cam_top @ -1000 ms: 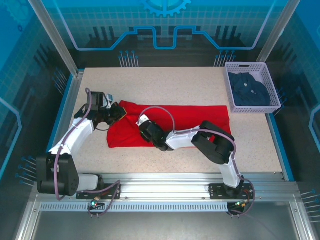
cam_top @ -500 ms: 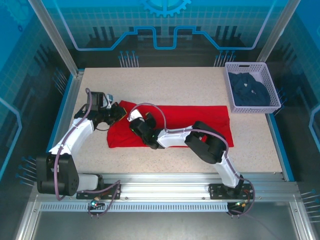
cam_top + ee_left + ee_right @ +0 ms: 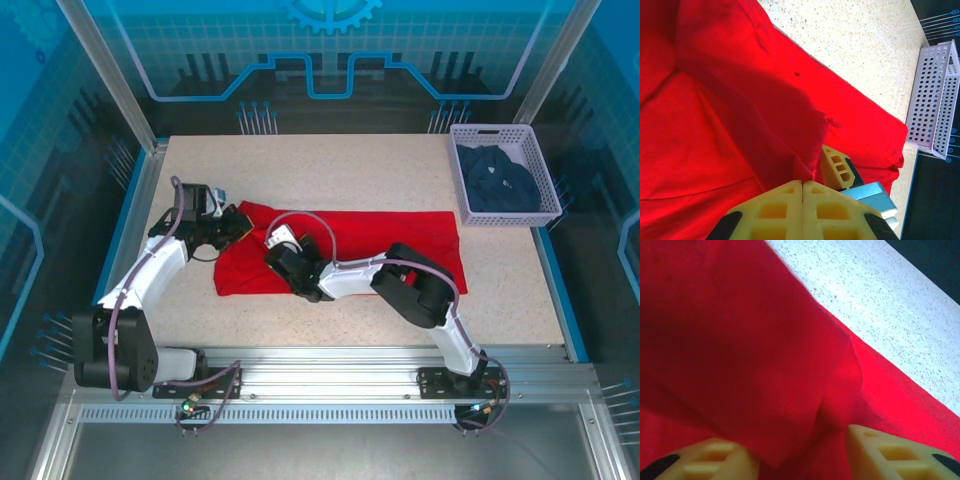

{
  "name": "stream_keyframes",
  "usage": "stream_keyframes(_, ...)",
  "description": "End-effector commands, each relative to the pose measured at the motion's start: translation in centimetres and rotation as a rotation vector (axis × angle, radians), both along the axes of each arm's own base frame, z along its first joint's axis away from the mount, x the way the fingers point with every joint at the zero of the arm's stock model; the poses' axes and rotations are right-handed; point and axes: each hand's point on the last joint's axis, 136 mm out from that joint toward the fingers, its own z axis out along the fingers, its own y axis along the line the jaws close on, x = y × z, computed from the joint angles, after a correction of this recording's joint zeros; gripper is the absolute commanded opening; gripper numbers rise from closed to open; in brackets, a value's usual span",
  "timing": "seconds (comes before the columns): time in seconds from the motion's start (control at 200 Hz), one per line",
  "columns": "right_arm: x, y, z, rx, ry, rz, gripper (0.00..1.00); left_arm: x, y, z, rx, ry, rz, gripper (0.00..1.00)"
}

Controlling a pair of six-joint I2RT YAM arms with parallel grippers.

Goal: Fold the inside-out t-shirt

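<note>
Fold-grasping stage, seen from above and from both wrists. One inside-out t-shirt (image 3: 400, 235), plain red on the face that shows, lies as a flattened band across the middle of the worktop (image 3: 350, 170), its long axis running from 9 o'clock to 3 o'clock. The left hand (image 3: 803, 185) sits at the shirt's 10 o'clock corner with its yellow fingers pressed together, pinching a raised ridge of the red cloth. The right hand (image 3: 790, 437) rests on the shirt just toward 3 o'clock of the left one. Its fingers are spread, and a loose flap of cloth stands in the gap between them, not yet clamped. The step in hand appears to be taking a second hold at the 9 o'clock end, so that this end can be lifted and laid over. The next move probably calls for the right fingers to close on the flap alone, without trapping the layer beneath. Both hands would then soon open again. At 2 o'clock on the worktop, close beside the shirt, stands one perforated white basket (image 3: 497, 129) holding one dark blue garment (image 3: 500, 180). Count: one red t-shirt, two hands, one basket, one dark blue garment.
</note>
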Motion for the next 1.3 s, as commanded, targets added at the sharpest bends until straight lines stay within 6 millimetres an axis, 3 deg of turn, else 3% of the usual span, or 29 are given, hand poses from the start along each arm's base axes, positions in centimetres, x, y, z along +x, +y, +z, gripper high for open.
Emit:
stream_keyframes(0.0, -0.5, 0.2, 2.1, 0.038, -0.026, 0.014, 0.35, -0.2, -0.5, -0.1, -0.021, 0.000, -0.027, 0.00)
stream_keyframes(0.15, -1.0, 0.6, 2.3, 0.049, -0.011, 0.054, 0.12, -0.3, -0.5, -0.2, -0.018, 0.004, -0.026, 0.00)
stream_keyframes(0.31, -2.1, 0.5, 2.4, 0.054, 0.030, 0.099, 0.03, -0.6, -0.3, -0.9, -0.010, 0.023, -0.019, 0.00)
stream_keyframes(0.665, -4.5, -0.2, 1.3, -0.034, 0.153, 0.227, 0.02, -2.1, -0.3, -3.8, -0.001, 0.089, -0.001, 0.00)
stream_keyframes(0.88, -5.2, -0.5, 0.1, -0.074, 0.195, 0.259, 0.02, -3.5, -0.6, -6.7, 0.000, 0.151, -0.001, 0.00)
stream_keyframes(1.105, -6.3, -0.7, -1.4, -0.091, 0.260, 0.301, 0.10, -5.0, -0.4, -9.3, 0.014, 0.210, 0.009, 0.00)
stream_keyframes(1.17, -6.9, -1.1, -1.4, -0.096, 0.276, 0.315, 0.17, -5.5, -0.3, -9.5, 0.019, 0.217, 0.014, 0.05)
stream_keyframes(1.29, -7.8, -2.3, -0.5, -0.093, 0.318, 0.336, 0.32, -5.9, 0.6, -9.4, 0.066, 0.213, 0.044, 0.39)
